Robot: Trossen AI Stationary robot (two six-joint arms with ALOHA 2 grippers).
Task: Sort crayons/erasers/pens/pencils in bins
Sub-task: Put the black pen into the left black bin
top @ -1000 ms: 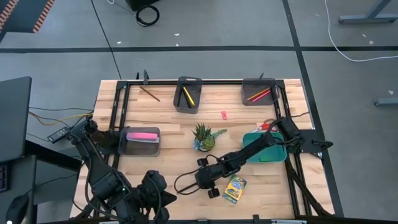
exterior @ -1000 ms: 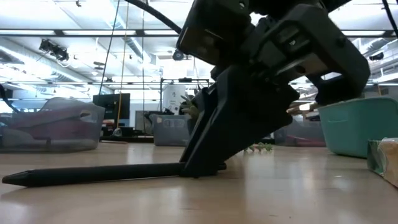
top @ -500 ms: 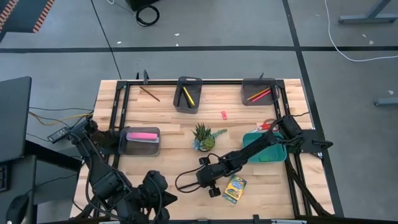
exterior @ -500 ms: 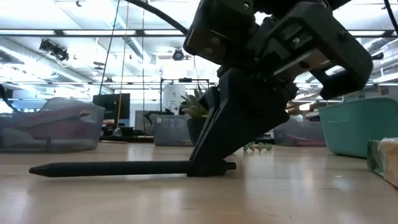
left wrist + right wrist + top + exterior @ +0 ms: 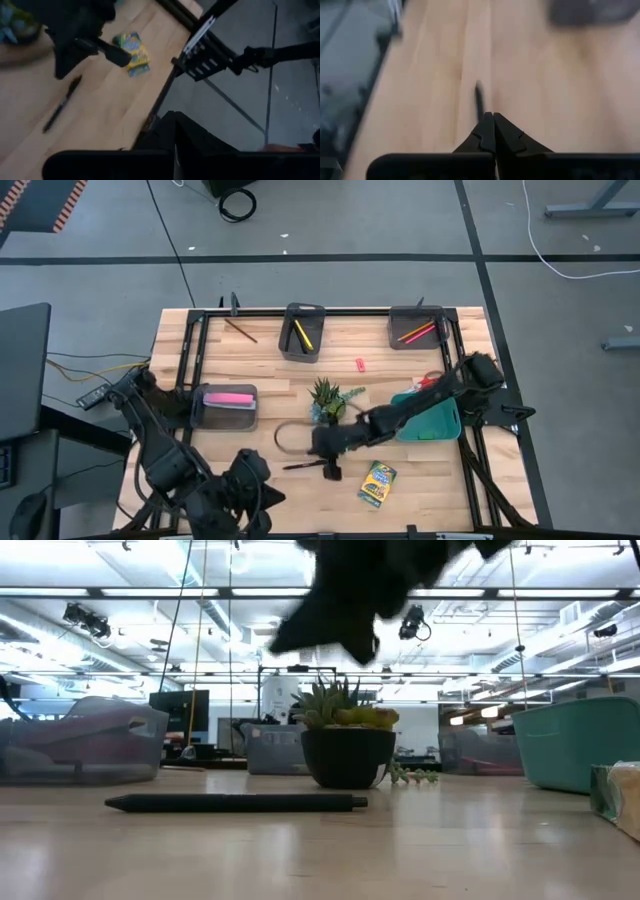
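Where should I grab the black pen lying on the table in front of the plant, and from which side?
Grip the black pen at mid-barrel, coming straight down from above. It lies flat and alone on the bare wood, so a side approach would probably just roll it. Set the fingers across its length. The right gripper hangs above its clip end, fingers closed, so open first. The crayon box lies clear of it.

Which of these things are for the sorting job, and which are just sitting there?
For the job: thin black pen, flat yellow-and-green cardboard crayon box, small red-pink eraser block, three grey plastic bins, wide teal plastic bin, right gripper, jaws shut, by the pen.
Just lying about: small potted green plant, black cable coil on the floor.
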